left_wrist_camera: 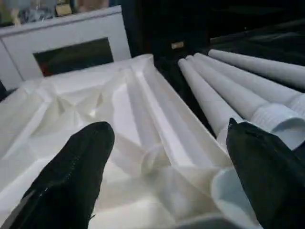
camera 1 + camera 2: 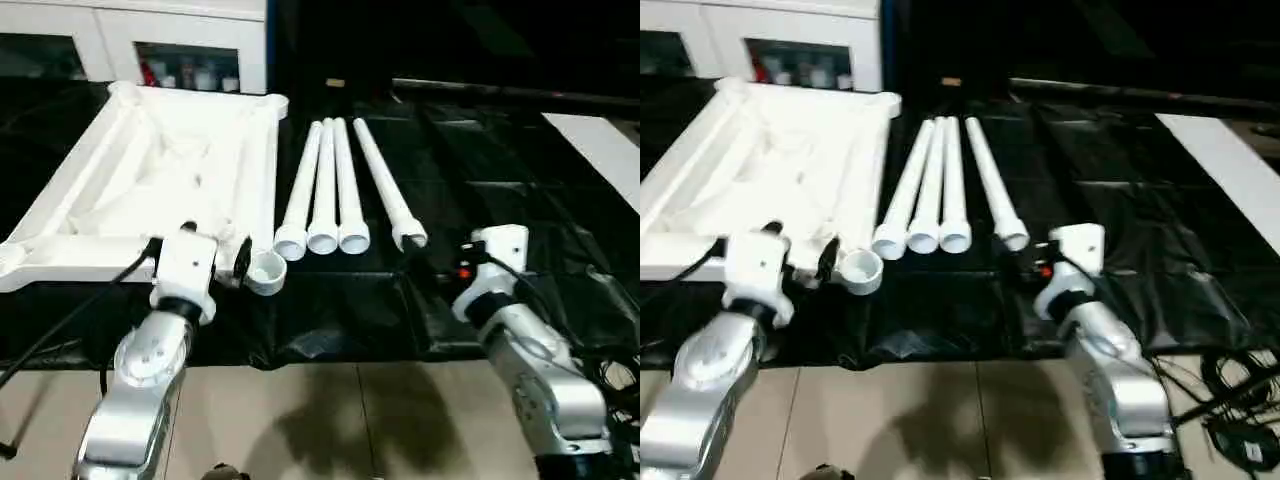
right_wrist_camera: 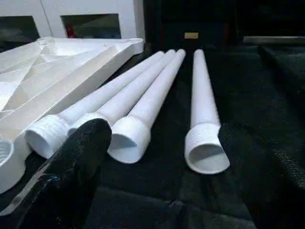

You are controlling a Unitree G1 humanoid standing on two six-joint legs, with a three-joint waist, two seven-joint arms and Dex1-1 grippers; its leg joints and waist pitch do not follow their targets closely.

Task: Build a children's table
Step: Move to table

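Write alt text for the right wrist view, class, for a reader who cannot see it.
Four white table legs lie on black sheeting, open threaded ends toward the camera, three bunched together and one apart. The right gripper's two black fingers stand open in front. The upturned tabletop lies beside the legs.

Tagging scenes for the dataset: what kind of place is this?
Probably an indoor lab or test room, not a home. A white cabinet with glass doors holds small bottles, the table top and four legs lie on black sheeting over a tiled floor, and loose cables trail nearby.
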